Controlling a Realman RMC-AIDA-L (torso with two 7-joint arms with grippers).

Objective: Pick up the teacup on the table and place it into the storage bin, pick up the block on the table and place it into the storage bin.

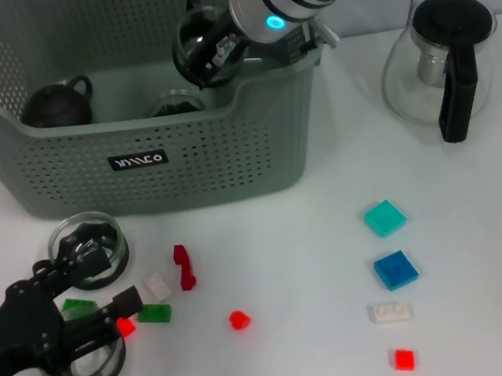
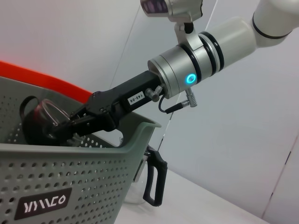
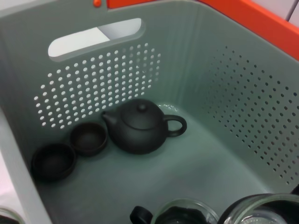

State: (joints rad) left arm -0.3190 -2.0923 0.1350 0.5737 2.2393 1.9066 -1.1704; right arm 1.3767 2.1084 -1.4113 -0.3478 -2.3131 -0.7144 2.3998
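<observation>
The grey storage bin (image 1: 137, 181) stands at the back left. My right gripper (image 1: 212, 54) reaches in over its right rim and is shut on a glass teacup (image 1: 194, 28), held above the bin's inside; the left wrist view shows the same gripper (image 2: 74, 125) and teacup (image 2: 42, 116). At the front left my left gripper (image 1: 105, 284) lies low over the table, open, between two glass teacups (image 1: 89, 245) (image 1: 87, 366). A small red block (image 1: 125, 327) and a green block (image 1: 78, 306) lie by its fingers.
Inside the bin sit a black teapot (image 3: 142, 126), two dark cups (image 3: 88, 137) (image 3: 53, 161) and a glass cup (image 3: 187, 215). Several small blocks lie scattered: red (image 1: 184, 266), white (image 1: 156, 285), teal (image 1: 384, 217), blue (image 1: 396, 269). A glass pitcher (image 1: 445, 64) stands back right.
</observation>
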